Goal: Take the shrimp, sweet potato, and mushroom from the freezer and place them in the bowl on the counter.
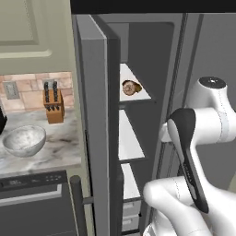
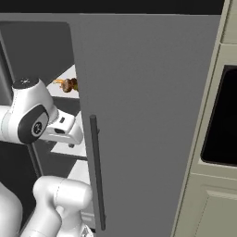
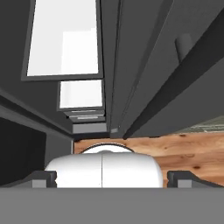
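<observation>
Freezer [image 1: 99,115] stands open; I hold my jaws spread wide and empty, pointing floorward, with the shrimp [image 2: 60,82] on the shelf [image 1: 133,83] above them.

I see a matt dark grey freezer [image 1: 94,115] with smooth white shelves [image 1: 131,138], a shiny mottled bowl [image 1: 24,140] on the polished marbled stone counter [image 1: 64,143], a wooden knife block [image 1: 53,108], and rough brick backsplash [image 1: 27,90].

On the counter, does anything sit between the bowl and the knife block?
No. In the left base view the marbled counter is bare between the bowl and the knife block, which stands behind and right of it.
</observation>
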